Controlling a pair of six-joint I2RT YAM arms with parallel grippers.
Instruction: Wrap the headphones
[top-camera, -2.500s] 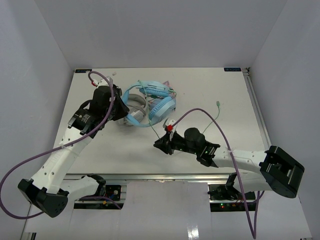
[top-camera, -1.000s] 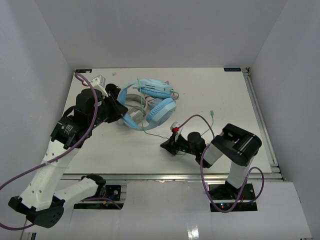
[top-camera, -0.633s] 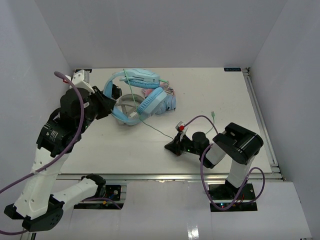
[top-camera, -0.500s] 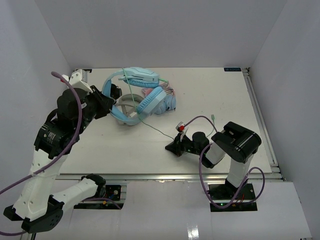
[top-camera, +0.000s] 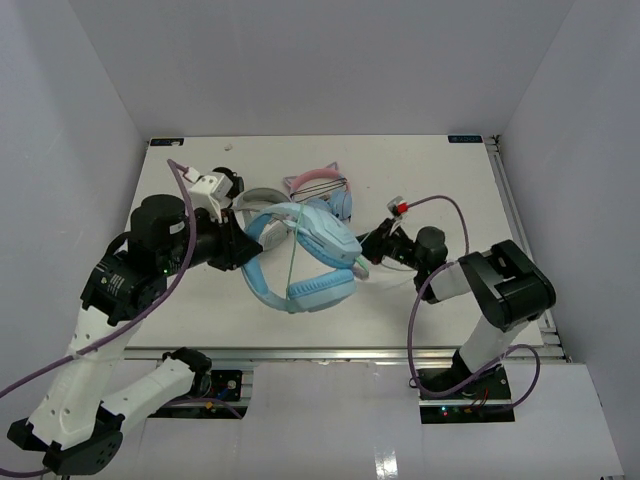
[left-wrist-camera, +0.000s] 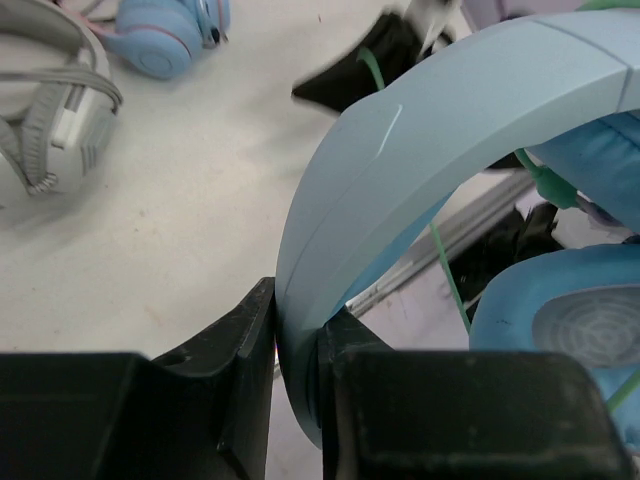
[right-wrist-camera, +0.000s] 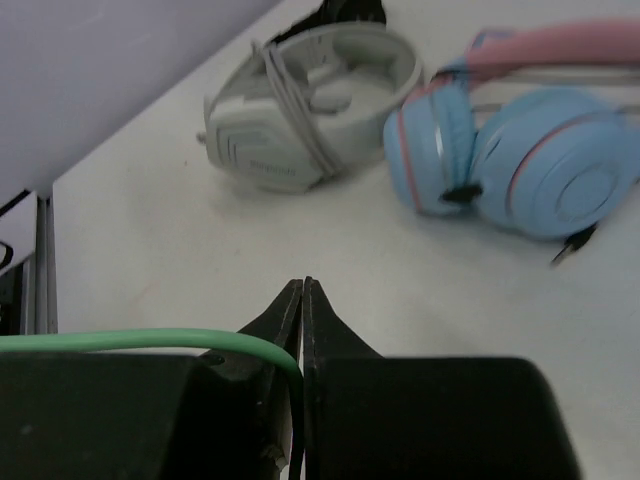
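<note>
Headphones (top-camera: 305, 265) have swung down from upper left to frame centre; my left gripper (top-camera: 238, 246) clamps the headband (left-wrist-camera: 400, 170), my right gripper (right-wrist-camera: 303, 300) pinches the cable (right-wrist-camera: 130, 340); I'd keep it taut while looping.

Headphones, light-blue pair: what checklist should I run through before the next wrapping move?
1. Left hand shut on the headphones at the headband: ok.
2. Right hand shut on the green cable: ok.
3. Headphones apart from the pink cat-ear pair and grey-white pair: ok, both lie on the table.
4. Cable run between the hands free of snags: cannot tell, too thin to trace.
5. Cable turns around the headband: cannot tell.
</note>
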